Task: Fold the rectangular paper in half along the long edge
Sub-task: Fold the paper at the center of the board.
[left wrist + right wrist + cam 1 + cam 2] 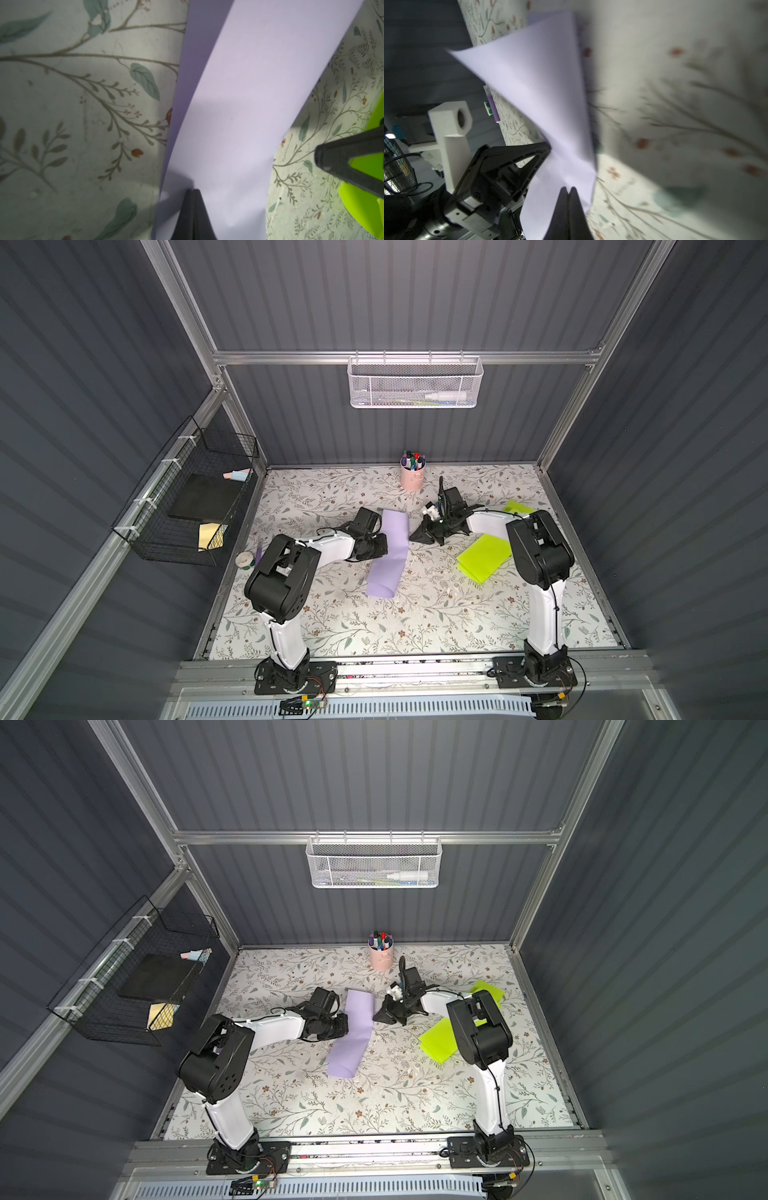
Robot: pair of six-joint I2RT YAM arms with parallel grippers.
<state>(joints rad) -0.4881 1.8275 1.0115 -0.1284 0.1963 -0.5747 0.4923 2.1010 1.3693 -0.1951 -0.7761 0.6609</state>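
The purple paper [388, 556] [351, 1036] lies as a long narrow strip across the middle of the floral table, doubled over loosely, with a curl at its near end. My left gripper [385, 540] [193, 190] is shut, its tips resting on the strip's left side; the paper [239, 104] shows face-on beneath them. My right gripper [412, 536] [568, 188] is shut too, its tips at the strip's right edge, where the paper [546, 93] rises and twists. The left gripper's fingers [512, 150] touch the sheet's other side. I see no paper between either pair of jaws.
Lime green sheets [484, 558] [517, 507] lie under and behind the right arm. A pink cup of markers [412, 475] stands at the back. A tape roll [244, 559] sits at the left edge. A black wire basket [187, 506] and a white mesh basket [415, 383] hang on the walls.
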